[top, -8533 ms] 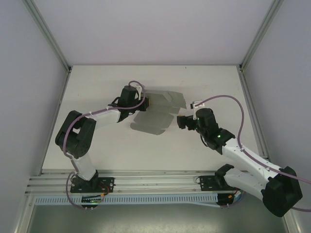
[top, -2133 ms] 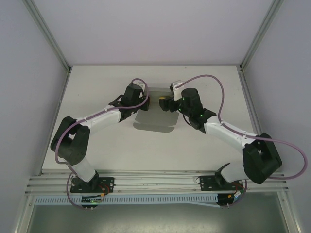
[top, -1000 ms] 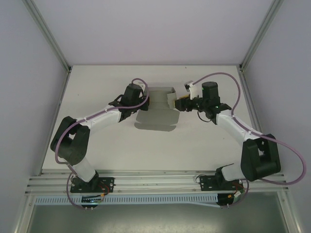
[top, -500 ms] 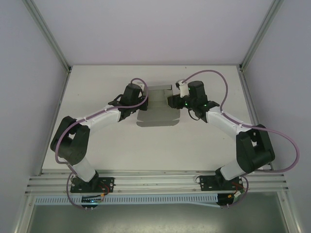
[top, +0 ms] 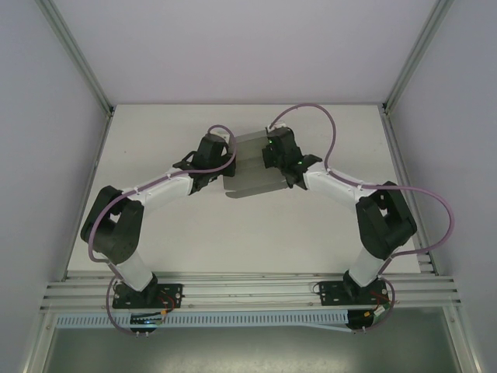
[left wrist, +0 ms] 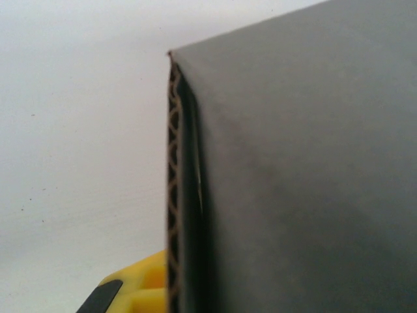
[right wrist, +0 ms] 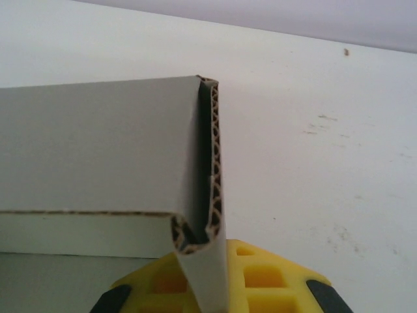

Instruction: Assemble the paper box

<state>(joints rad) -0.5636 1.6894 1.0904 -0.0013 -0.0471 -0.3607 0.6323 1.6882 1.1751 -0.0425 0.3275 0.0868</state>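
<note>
Paper box (top: 252, 167) sits part-folded on the bench (top: 194, 233), past its middle, with its near panel lying flat. On its left edge the left hand (top: 227, 165) is clamped tight, while the right hand (right wrist: 202, 277) pinches a doubled-over side wall between closed pads — a thin, springy hold. If either tugs sideways, I judge the corrugated wall could slip free or crease, and the far fold might spring open.

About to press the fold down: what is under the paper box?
The white table shows all round the paper box. In the right wrist view, a yellow fingertip sits below the folded cardboard wall. What lies directly beneath the sheet is covered.
</note>
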